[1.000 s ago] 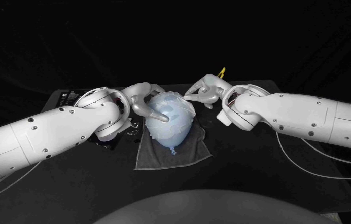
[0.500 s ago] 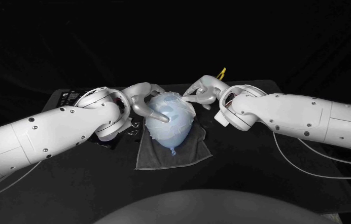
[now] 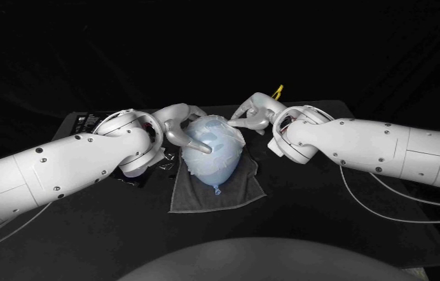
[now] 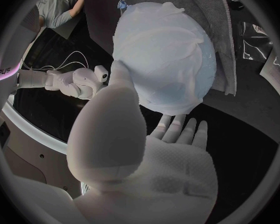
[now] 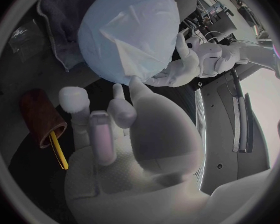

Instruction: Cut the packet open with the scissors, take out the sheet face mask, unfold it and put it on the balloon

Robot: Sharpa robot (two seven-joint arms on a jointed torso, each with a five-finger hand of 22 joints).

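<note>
Balloon [image 3: 213,152] lies on its side on a dark grey towel [image 3: 220,197] spread over the black table [image 3: 302,230], its knot [image 3: 217,191] pointing toward the robot. The sheet face mask [image 4: 159,40] is out and unfolded, draped over the upper side of the balloon. It is pale and creased, with one flap folded back on itself where the right wrist view catches it. The left hand [image 3: 182,127] is against the balloon on the left-arm side. Its fingers are apart and grip nothing, and the thumb rests on the balloon's mask-covered top. The left wrist view shows the other fingers lying flat and spread just past the balloon's rounded end. The right hand [image 3: 252,116] is at the balloon's far end on the right-arm side, fingers loosely apart and bent toward it, holding nothing. I cannot tell whether the tips touch the skin. A clear packet [image 4: 259,35] lies flat on the table just beside the towel, on the left-hand side of the balloon. Beyond the balloon, past the right hand, a brown cup [image 5: 35,115] has a yellow handle [image 3: 278,91] sticking out of it. What tool that is, I cannot make out.
</note>
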